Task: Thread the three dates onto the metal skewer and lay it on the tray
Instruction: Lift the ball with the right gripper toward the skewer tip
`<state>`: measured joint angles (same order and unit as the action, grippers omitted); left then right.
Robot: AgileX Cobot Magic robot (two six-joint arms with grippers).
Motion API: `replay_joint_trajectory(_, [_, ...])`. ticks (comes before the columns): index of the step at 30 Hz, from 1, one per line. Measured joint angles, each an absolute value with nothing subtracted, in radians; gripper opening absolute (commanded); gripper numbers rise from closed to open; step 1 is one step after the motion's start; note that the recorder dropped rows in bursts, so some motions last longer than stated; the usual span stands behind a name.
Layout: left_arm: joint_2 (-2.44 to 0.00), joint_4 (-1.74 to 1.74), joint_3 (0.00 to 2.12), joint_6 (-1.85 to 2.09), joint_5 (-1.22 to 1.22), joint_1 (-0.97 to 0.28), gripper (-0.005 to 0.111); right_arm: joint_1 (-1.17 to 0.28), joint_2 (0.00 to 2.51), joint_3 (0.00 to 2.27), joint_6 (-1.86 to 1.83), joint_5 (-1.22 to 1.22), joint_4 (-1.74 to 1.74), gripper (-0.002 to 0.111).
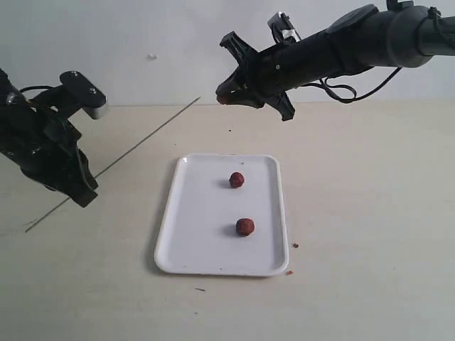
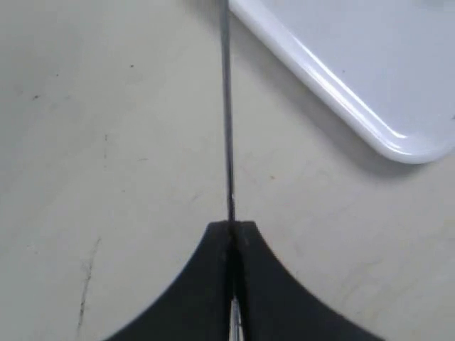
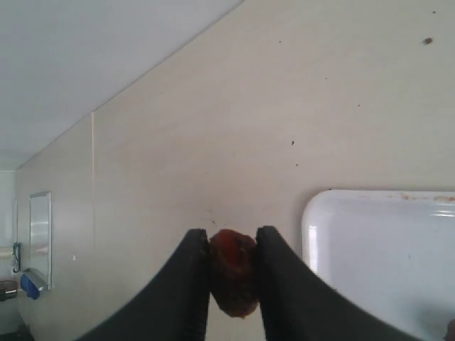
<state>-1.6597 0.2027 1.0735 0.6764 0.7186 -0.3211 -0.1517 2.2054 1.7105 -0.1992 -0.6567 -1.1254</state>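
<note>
The white tray (image 1: 213,241) lies at the table's middle with two dark reddish dates on it, one farther back (image 1: 237,180) and one nearer (image 1: 245,226). A third date (image 3: 232,271) is pinched in my right gripper (image 1: 226,96), which hangs in the air behind the tray. My left gripper (image 2: 231,226) is shut on the thin metal skewer (image 1: 142,142). The rod slants up from the left toward the right gripper, and its tip stops a short way from the held date (image 1: 222,99). The tray corner (image 2: 398,135) shows in the left wrist view.
Small brown crumbs (image 1: 294,246) lie on the table by the tray's near right corner, and another speck (image 1: 200,289) sits in front of it. A pale wall stands behind the table.
</note>
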Motion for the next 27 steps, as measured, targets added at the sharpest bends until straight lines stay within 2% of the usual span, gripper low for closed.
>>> replay_joint_trajectory(8, [-1.749, 0.247, 1.073, 0.753, 0.638, -0.321, 0.000, -0.152, 2.205, 1.711, -0.211, -0.674, -1.130, 0.023])
replay_joint_trajectory(27, [-1.760, 0.370, 1.073, 0.879, 0.577, -0.321, 0.000, -0.152, 2.205, 1.711, -0.253, -0.710, -1.171, 0.023])
